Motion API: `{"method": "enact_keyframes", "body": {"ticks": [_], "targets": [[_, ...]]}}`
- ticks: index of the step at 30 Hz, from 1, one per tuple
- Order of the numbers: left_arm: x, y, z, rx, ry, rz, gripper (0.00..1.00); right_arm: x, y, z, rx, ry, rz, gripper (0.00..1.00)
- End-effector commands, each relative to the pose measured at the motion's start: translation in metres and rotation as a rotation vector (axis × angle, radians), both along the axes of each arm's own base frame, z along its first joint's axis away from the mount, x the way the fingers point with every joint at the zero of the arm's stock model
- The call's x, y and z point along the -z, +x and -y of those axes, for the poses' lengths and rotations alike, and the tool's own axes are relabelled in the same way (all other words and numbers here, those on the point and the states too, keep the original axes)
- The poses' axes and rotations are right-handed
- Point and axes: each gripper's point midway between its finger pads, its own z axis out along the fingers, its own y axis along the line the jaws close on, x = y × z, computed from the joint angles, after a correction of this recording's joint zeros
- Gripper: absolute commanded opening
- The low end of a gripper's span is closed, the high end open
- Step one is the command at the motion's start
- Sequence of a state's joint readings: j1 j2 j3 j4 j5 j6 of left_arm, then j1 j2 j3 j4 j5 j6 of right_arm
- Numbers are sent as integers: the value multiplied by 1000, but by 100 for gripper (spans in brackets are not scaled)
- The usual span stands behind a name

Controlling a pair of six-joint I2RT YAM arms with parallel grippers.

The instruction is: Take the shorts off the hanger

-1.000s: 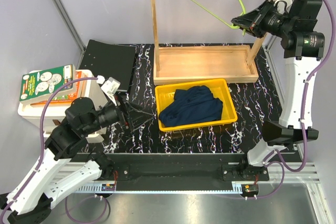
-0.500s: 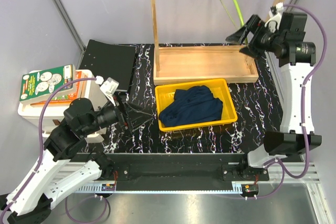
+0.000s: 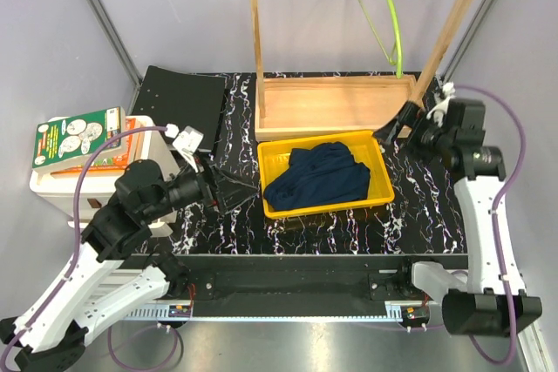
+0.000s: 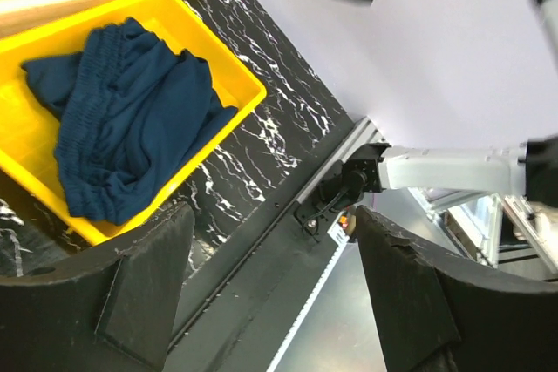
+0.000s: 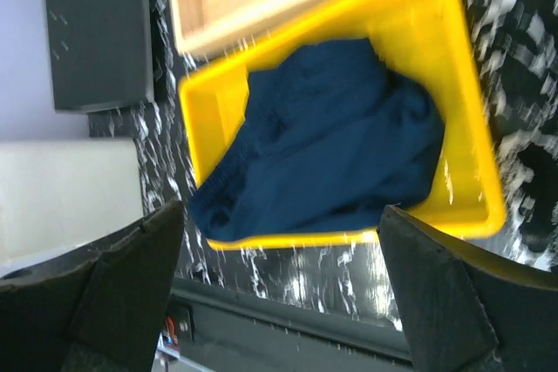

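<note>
The dark navy shorts (image 3: 318,176) lie crumpled in the yellow tray (image 3: 384,182), off the hanger. In the left wrist view the shorts (image 4: 131,119) fill the tray (image 4: 237,77), and the right wrist view looks down on the shorts (image 5: 323,154) and tray (image 5: 475,176). The lime-green hanger (image 3: 388,10) hangs bare from the top of the wooden rack, held by nothing. My right gripper (image 3: 397,124) (image 5: 281,211) is open and empty just right of the tray's far corner. Left of the tray, my left gripper (image 3: 228,191) (image 4: 275,219) is open and empty.
The wooden rack (image 3: 336,109) has a box base just behind the tray and tall uprights. A black box (image 3: 183,98) sits at the back left. A white box with a green booklet (image 3: 77,138) on it stands at the left edge.
My right gripper opened and let go of the hanger, then dropped from beside the rack upright to the tray's far right corner. The hanger swung back under the rack top. The left arm barely shifted.
</note>
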State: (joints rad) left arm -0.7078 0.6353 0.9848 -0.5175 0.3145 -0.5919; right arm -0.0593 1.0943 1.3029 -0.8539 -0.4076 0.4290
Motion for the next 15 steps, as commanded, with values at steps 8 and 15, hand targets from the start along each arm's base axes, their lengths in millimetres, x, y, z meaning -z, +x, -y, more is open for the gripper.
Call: {"method": "enact_keyframes", "body": {"ticks": [8, 15], "targets": [[3, 7, 25, 49, -51, -27, 84, 74, -71, -112, -230, 51, -89, 100], [-4, 2, 20, 48, -93, -7, 86, 64, -99, -97, -169, 63, -56, 100]]}}
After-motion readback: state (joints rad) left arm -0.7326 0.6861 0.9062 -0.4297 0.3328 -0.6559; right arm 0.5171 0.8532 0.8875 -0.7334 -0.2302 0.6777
